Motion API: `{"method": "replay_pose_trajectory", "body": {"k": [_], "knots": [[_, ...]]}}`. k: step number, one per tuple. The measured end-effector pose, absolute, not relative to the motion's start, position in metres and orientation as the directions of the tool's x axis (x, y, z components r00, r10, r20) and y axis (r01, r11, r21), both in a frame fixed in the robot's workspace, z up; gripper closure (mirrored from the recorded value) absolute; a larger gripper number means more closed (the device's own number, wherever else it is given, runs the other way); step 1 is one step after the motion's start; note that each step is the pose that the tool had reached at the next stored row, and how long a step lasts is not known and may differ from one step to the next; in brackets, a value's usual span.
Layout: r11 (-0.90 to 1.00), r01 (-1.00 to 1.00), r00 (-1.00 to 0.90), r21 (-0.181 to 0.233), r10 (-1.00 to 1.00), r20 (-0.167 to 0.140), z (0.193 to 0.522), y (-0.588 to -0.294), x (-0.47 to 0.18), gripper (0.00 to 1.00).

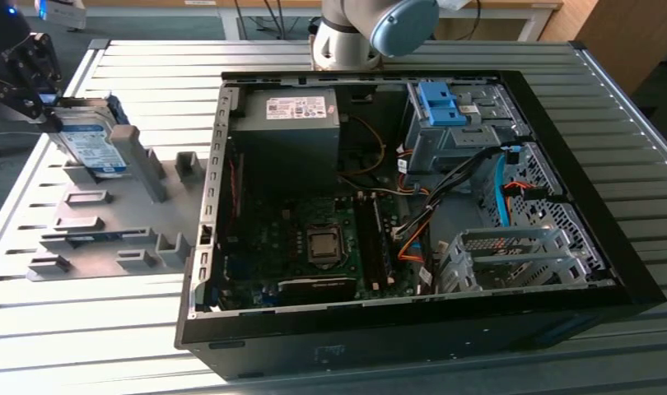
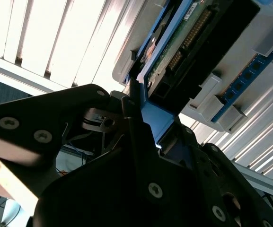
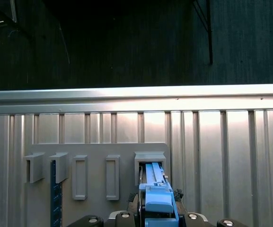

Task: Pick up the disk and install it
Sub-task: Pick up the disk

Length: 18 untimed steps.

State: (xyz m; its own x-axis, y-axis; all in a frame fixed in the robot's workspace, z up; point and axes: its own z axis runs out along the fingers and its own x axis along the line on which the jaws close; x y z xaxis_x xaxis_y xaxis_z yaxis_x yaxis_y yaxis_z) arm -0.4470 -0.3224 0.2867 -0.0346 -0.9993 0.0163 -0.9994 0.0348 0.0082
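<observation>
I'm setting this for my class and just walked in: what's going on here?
A robot arm's gripper has its jaws closed on the disk, which stands on edge at the grey fixture plate on the exterior view's left. The open computer case beside it has not received it yet.

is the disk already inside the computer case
No, the disk is upright at the grey fixture plate on the exterior view's left, outside the open computer case.
</observation>
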Motion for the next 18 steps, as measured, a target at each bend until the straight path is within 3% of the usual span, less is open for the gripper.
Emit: {"method": "replay_pose_trajectory", "body": {"k": [18], "knots": [[0.035,-0.999,-0.035,0.008,-0.999,0.016,0.307,-0.322,-0.447,0.64]]}}
